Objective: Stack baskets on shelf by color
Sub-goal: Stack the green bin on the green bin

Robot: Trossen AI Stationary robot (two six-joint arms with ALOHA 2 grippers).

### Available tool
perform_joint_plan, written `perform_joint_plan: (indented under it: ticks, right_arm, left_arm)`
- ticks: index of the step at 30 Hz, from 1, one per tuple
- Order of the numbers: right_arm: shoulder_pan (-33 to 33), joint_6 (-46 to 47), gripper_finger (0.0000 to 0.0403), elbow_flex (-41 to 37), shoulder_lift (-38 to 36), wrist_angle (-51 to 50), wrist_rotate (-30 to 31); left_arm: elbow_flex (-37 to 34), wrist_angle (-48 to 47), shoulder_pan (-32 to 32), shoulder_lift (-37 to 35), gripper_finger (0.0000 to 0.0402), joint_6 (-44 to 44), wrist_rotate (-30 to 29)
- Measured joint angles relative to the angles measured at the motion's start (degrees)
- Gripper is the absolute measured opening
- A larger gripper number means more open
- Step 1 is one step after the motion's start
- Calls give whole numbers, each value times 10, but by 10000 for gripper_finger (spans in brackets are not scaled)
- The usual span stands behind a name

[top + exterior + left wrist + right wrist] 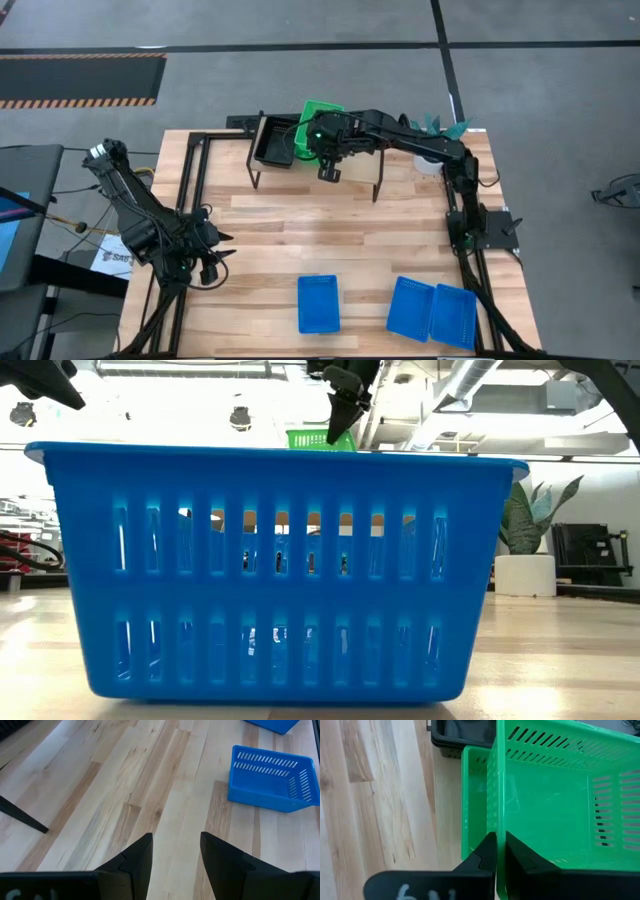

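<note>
A light-wood shelf point(362, 166) stands at the table's far edge. On its left end sits a black basket point(272, 146), with green baskets point(320, 113) beside it. In the right wrist view, one green basket point(555, 805) sits partly over a second green basket point(476, 795), and the black basket point(462, 735) lies beyond. My right gripper point(500, 839) is shut on the upper green basket. Three blue baskets point(318, 302) point(410, 306) point(454, 316) rest on the near table. My left gripper point(176, 851) is open over bare wood at the table's left. My right gripper pinches the upper green basket by the rim of one side wall point(499, 815), one finger inside the basket and one outside. The fingers come from above, pointing down. The held basket sits offset over the lower green basket; whether it rests on it, I cannot tell.
The nearest blue basket point(280, 570) fills the low view and hides most of the shelf. A blue basket point(272, 780) lies ahead of my left gripper. The shelf's black legs point(378, 190) stand on the table. A potted plant point(440, 128) is at the far right corner.
</note>
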Motion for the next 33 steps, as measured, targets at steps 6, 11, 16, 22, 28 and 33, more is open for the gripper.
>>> perform_joint_plan:
  ticks: [6, 11, 16, 22, 28, 33]
  right_arm:
    - [0, 9, 49, 0, 0, 0, -1]
    - [0, 15, 62, 0, 0, 0, -18]
    - [-1, 15, 70, 0, 0, 0, -17]
    - [-2, 15, 88, 0, 0, 0, -14]
    - [-3, 17, 125, 0, 13, -2, -14]
    - [1, 11, 155, 0, 38, -16, -14]
  left_arm:
    - [0, 0, 0, 0, 153, 0, 0]
    - [0, 0, 0, 0, 153, 0, 0]
    - [0, 0, 0, 0, 153, 0, 0]
    - [0, 0, 0, 0, 153, 0, 0]
    - [0, 0, 0, 0, 153, 0, 1]
    - [0, 0, 0, 0, 153, 0, 6]
